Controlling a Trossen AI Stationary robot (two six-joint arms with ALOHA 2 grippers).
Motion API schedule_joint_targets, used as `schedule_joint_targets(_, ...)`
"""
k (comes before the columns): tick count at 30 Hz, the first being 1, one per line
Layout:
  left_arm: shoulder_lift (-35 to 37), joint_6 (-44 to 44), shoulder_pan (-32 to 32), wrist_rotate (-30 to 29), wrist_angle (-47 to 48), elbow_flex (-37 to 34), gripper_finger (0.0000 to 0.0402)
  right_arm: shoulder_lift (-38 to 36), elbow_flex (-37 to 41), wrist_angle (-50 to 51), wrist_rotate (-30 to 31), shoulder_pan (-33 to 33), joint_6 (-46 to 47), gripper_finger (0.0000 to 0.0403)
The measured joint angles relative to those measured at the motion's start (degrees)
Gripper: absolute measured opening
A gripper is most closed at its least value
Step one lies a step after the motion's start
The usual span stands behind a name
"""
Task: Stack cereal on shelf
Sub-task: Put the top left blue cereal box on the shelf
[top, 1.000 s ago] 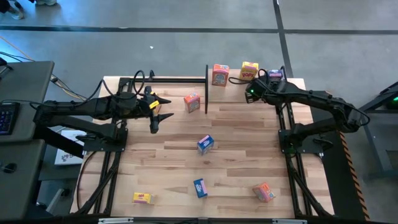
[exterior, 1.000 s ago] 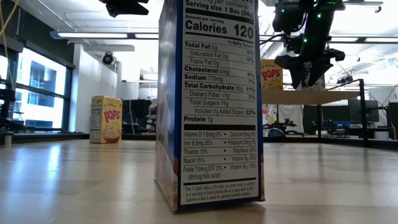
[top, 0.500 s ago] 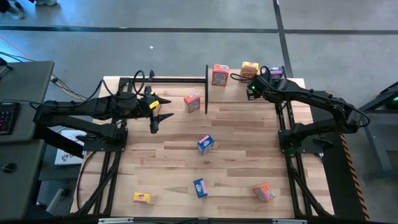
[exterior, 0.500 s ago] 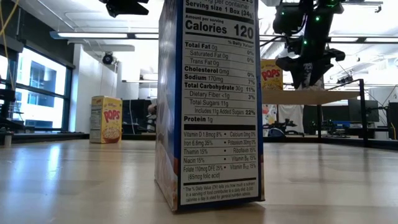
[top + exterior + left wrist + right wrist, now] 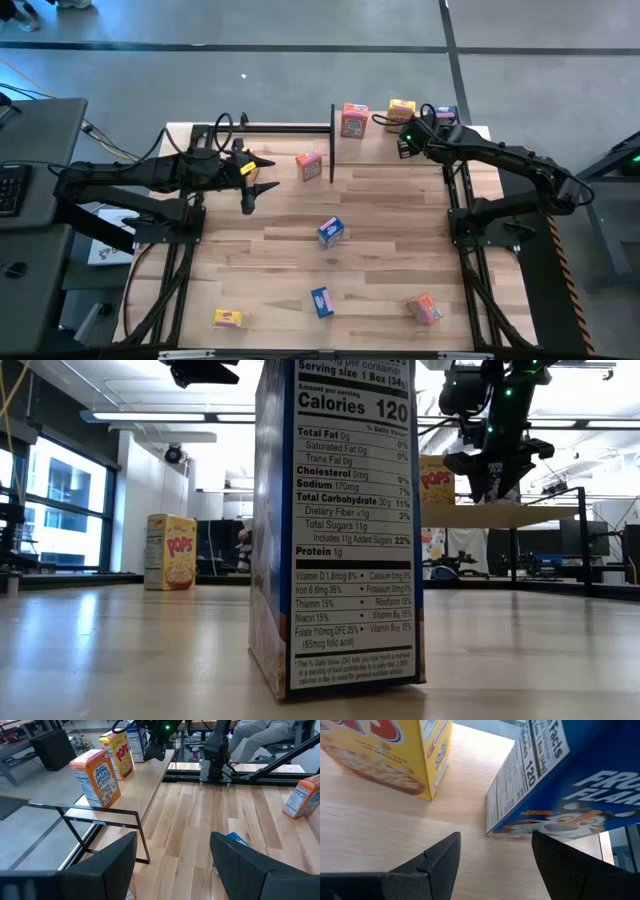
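**Right tool over the shelf boxes, left tool waiting above the bench**

High view: the shelf (image 5: pixel 430 140) sits at the upper middle and right of the bench (image 5: pixel 380 250). On it stand an orange box (image 5: pixel 354 120), a yellow box (image 5: pixel 402 111) and a blue box (image 5: pixel 445 115). The right tool (image 5: pixel 408 139) hangs just beside the yellow and blue ones. The left tool (image 5: pixel 250 195) hovers over the bench's upper left. Loose cereal lies about: an orange one (image 5: pixel 309 164) near the shelf's upright, two blue ones (image 5: pixel 330 232) (image 5: pixel 321 301) mid-bench, a yellow one (image 5: pixel 228 318) lower left, an orange one (image 5: pixel 424 309) lower right.

Low view: a blue box's nutrition panel (image 5: pixel 350 530) fills the centre; a yellow box (image 5: pixel 170 551) stands far left (upright).

Left wrist view: the left tool's fingers (image 5: pixel 112 860) stand wide apart, holding nothing.

Right wrist view: the right tool's fingers (image 5: pixel 437 857) are wide apart and empty, the yellow box (image 5: pixel 385 750) and blue box (image 5: pixel 560 780) just ahead, standing apart.
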State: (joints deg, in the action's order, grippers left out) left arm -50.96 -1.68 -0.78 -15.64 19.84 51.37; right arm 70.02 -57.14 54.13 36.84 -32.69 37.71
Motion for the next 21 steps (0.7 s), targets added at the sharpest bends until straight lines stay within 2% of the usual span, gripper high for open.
schedule_joint_targets(21, 0.0, 0.0, 0.0, 0.0, 0.0, 0.0, 0.0243, 0.0, 0.0, -1.3, -0.1, -0.1, -2.2, 0.0239)
